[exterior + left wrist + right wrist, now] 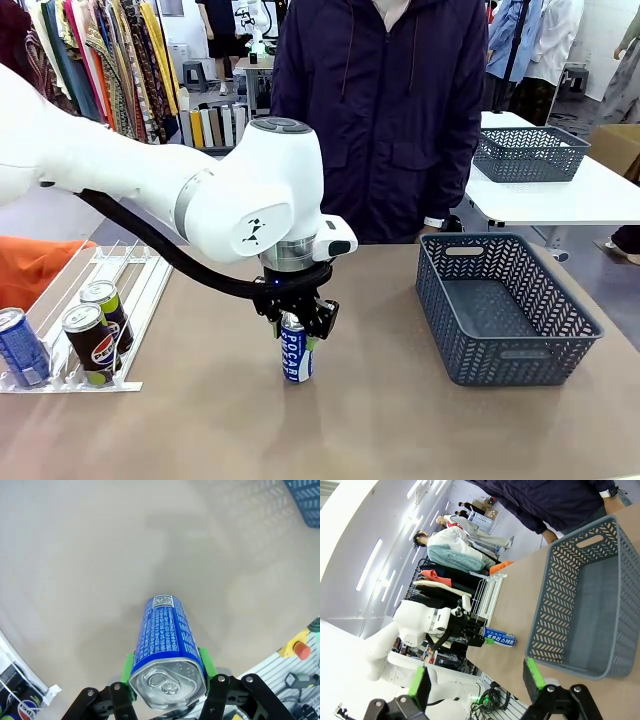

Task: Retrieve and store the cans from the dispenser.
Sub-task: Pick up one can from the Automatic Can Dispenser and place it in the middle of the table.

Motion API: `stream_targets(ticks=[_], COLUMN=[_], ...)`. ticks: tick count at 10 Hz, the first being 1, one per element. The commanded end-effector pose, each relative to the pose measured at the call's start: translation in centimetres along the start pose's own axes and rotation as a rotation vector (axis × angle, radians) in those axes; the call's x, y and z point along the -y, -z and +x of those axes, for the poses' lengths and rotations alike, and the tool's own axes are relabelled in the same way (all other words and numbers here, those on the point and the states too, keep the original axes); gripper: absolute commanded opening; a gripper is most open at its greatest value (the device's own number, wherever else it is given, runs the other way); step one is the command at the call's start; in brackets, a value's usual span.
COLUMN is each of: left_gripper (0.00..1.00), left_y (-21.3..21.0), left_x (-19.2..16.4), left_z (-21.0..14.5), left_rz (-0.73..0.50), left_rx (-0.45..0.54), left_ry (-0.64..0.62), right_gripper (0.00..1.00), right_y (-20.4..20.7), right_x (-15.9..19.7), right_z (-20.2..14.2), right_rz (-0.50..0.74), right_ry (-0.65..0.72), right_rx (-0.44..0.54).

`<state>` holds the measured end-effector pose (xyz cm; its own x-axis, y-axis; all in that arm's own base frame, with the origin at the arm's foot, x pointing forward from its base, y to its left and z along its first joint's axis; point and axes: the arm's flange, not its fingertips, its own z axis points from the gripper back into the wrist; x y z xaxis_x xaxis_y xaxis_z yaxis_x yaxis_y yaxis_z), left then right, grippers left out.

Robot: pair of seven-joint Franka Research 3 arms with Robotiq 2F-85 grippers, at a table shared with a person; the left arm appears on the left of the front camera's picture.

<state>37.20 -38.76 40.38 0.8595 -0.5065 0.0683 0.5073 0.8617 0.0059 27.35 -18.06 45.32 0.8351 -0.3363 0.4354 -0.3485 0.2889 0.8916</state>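
My left gripper (296, 318) is opening around the top of an upright blue can (296, 357) with white lettering, at the middle of the table, its base at the tabletop. In the left wrist view the green pads (206, 661) are at both sides of that can (166, 640). The white dispenser (130, 272) lies at the left and holds a blue can (20, 348), a black Pepsi can (90, 343) and a black-and-green can (104, 303). My right gripper (475, 680) hangs open above the table's near right; the upright can (500, 639) lies beyond it.
An empty dark grey mesh basket (440, 300) stands on the right side of the table, also seen as the basket (550, 595) in the right wrist view. A person in a dark jacket (385, 110) stands at the far edge. A second basket (530, 152) sits on another table behind.
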Motion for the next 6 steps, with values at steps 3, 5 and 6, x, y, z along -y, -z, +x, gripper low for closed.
stream_targets(ticks=[3,5,6], left_gripper=[1.0,1.0,1.0], left_y=[-1.6,-4.5,-6.9], left_x=[-0.2,-0.9,-1.5], left_z=[0.3,-0.7,-1.8], left_rz=[-0.015,-0.049,-0.057], left_rx=[0.017,0.042,0.06], left_ry=[0.007,-0.005,-0.014], right_gripper=[1.0,1.0,1.0], right_y=[0.1,0.1,0.1], right_x=[-0.2,-0.2,-0.2], right_z=[0.4,0.4,0.4], right_rz=[0.02,0.02,0.02], right_ry=[-0.021,-0.021,-0.021], right_rx=[0.022,0.022,0.022])
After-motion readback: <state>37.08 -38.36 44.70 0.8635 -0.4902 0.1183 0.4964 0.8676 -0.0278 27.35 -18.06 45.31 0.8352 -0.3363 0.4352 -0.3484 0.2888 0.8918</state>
